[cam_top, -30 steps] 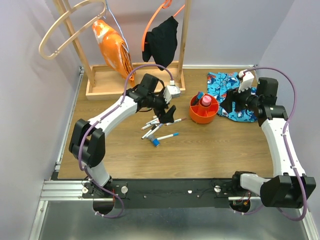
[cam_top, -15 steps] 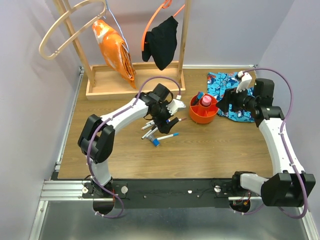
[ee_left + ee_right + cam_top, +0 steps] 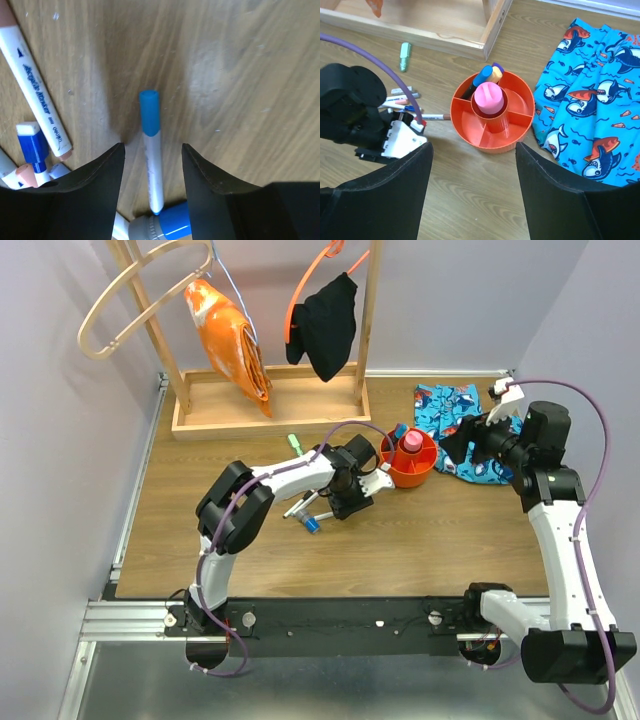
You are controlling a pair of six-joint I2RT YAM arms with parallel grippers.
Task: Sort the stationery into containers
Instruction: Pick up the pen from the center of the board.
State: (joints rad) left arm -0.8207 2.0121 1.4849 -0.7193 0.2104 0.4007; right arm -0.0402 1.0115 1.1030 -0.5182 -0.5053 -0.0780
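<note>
Brown wood bench [image 3: 240, 75] lies under your left tool [image 3: 151, 150], its jaws half open on both sides of the blue-capped pen [image 3: 149, 120], not touching it. Squeeze the white middle gently, lift straight up, carry it to the orange tub [image 3: 490, 146]. Your right tool [image 3: 474, 147] hangs wide open, empty.

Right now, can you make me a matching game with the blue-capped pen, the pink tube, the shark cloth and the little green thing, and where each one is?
Things:
1 blue-capped pen
2 pink tube
3 shark cloth
4 little green thing

Places:
A in the middle cup of the orange tub
B by the wooden tray
C inside the open left pincer
D spread out flat beside the tub

Pairs: 1-C, 2-A, 3-D, 4-B
</note>
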